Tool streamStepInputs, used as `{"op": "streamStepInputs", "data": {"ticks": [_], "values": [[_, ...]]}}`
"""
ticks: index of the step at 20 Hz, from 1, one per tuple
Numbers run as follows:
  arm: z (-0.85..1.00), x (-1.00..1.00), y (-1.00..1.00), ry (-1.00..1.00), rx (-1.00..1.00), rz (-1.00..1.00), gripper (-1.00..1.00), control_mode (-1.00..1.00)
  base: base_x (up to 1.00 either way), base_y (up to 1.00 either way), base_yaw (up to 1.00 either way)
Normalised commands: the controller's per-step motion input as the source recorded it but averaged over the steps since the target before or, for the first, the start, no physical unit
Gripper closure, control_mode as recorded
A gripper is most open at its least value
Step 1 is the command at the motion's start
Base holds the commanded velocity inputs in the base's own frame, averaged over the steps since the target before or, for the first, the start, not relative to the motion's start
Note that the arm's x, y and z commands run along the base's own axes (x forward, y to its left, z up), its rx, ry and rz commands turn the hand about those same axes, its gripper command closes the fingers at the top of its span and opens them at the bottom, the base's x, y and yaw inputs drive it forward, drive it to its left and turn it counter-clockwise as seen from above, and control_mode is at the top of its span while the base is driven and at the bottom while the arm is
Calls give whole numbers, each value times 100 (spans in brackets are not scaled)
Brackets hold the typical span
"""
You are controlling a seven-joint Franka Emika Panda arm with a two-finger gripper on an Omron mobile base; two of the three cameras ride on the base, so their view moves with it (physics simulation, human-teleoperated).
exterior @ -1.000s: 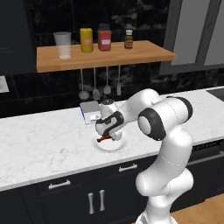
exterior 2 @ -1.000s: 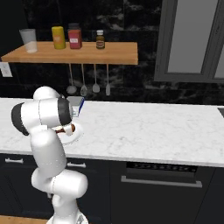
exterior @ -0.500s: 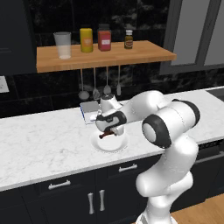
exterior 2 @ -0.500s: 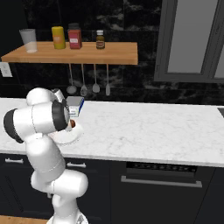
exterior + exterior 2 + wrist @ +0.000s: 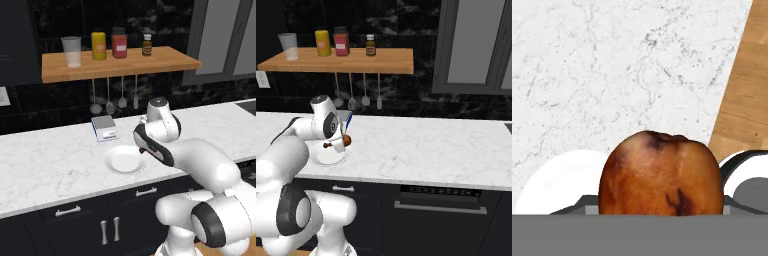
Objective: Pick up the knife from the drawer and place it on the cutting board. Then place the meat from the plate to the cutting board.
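- Meat (image 5: 660,172) held in the fingers (image 5: 342,142), lifted clear of the plate (image 5: 123,160); in hand view it's close up, reddish-brown w/ dark marks, hiding the tips.
- In right base view meat (image 5: 348,141) shows as a small brown lump at the hand's end, just above the plate's (image 5: 331,157) right edge, not touching it.
- In left base view the fingers (image 5: 142,149) sit just right of the plate, mostly hidden by the arm; only a bit of red-brown shows there.
- Plate: white, round, bare, on the marble surface (image 5: 45,165) near its front edge. In hand view plate (image 5: 557,182) is lower left, below/behind the meat.
- Small white-and-blue box (image 5: 104,128) on the surface just behind the plate, near the wall.
- Wooden shelf (image 5: 120,64) on the wall above: clear cup (image 5: 72,51), yellow jar (image 5: 99,45), red jar (image 5: 119,43), small dark bottle (image 5: 146,44). Utensils (image 5: 115,97) hang beneath it.
- Hand view: wood floor (image 5: 747,95) at right, past the surface's (image 5: 622,75) edge.
- Dark cabinets (image 5: 90,225) under the surface.
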Motion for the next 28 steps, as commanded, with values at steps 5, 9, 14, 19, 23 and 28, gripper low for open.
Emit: {"op": "streamStepInputs", "data": {"ticks": [5, 9, 14, 19, 23, 28], "values": [[79, -65, -46, -9, 1, -3, 100, -100, 0, 0, 0], [33, -72, 0, -28, 0, 0, 100, -100, 0, 0, 0], [0, -4, 0, -1, 0, 0, 100, -100, 0, 0, 0], [-3, -32, -7, 0, 0, 1, 100, -100, 0, 0, 0], [-11, -16, -94, 0, 0, 0, 100, -100, 0, 0, 0], [0, 0, -100, 0, 5, -5, 100, -100, 0, 0, 0]]}}
